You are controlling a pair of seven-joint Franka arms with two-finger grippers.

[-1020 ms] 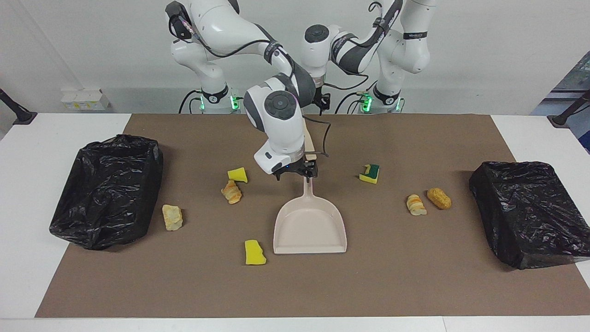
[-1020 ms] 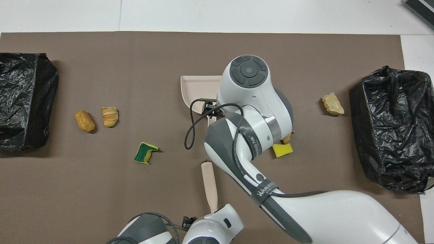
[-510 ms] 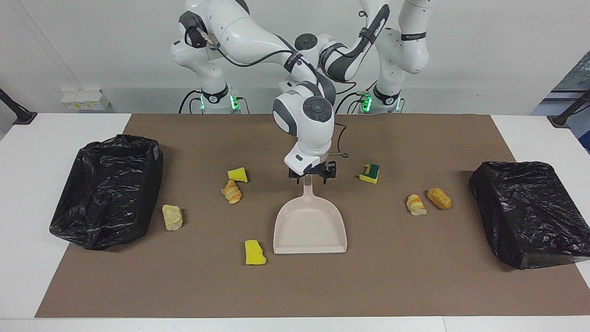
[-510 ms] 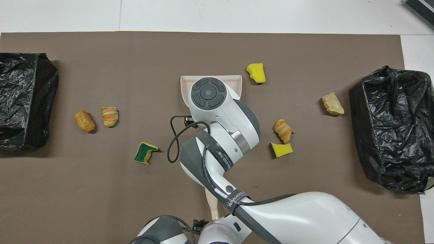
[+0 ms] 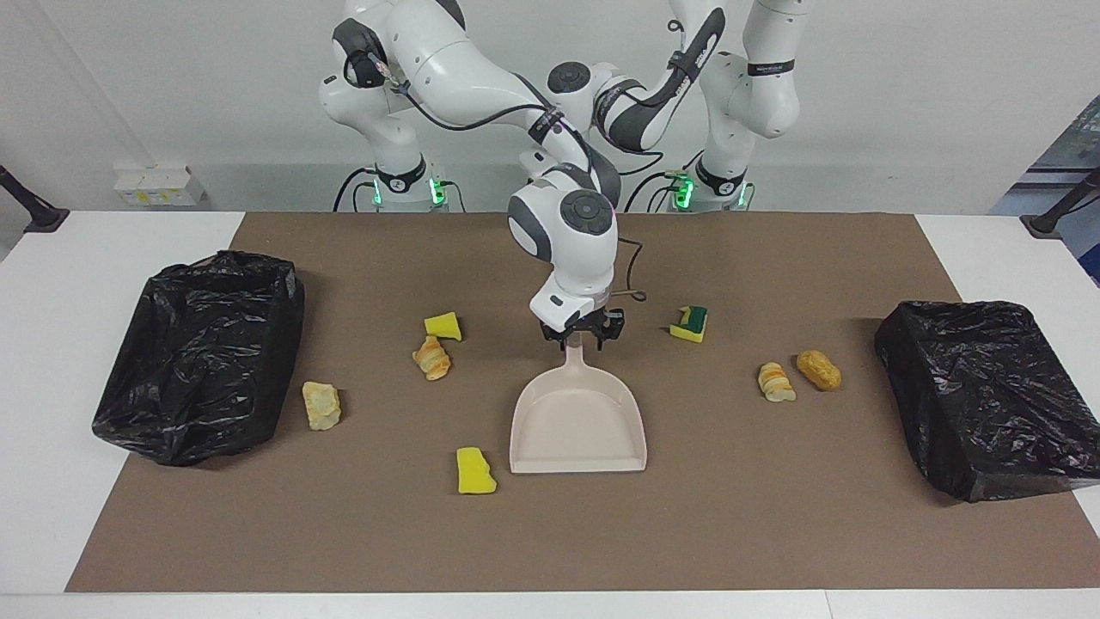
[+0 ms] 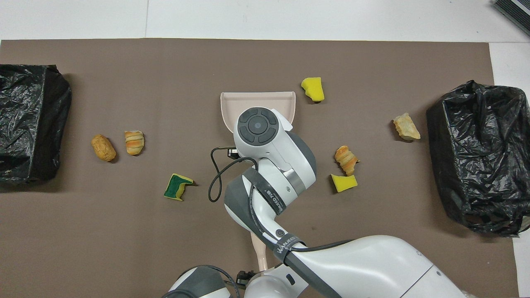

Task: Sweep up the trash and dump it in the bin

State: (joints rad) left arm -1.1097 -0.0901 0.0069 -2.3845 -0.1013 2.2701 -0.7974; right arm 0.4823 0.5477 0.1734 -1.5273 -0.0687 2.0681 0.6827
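The beige dustpan (image 5: 577,425) lies mid-table, its handle pointing toward the robots. My right gripper (image 5: 577,337) is down at the tip of that handle, straddling it. The trash is scattered around: a yellow sponge (image 5: 475,472) beside the pan's mouth, another sponge (image 5: 443,326) with a croissant (image 5: 431,358), a bread chunk (image 5: 321,405), a green-backed sponge (image 5: 690,322), and a croissant (image 5: 776,383) next to a roll (image 5: 818,369). My left gripper (image 6: 244,275) sits at the beige brush handle (image 6: 258,252). The right arm hides it in the facing view.
Two bins lined with black bags stand on the brown mat, one (image 5: 202,352) at the right arm's end and one (image 5: 988,395) at the left arm's end. The right arm's wrist (image 6: 256,126) covers the dustpan's handle from above.
My right gripper swung from beside the dustpan handle to directly over it and came down onto its tip. The right forearm now covers most of the brush handle from above.
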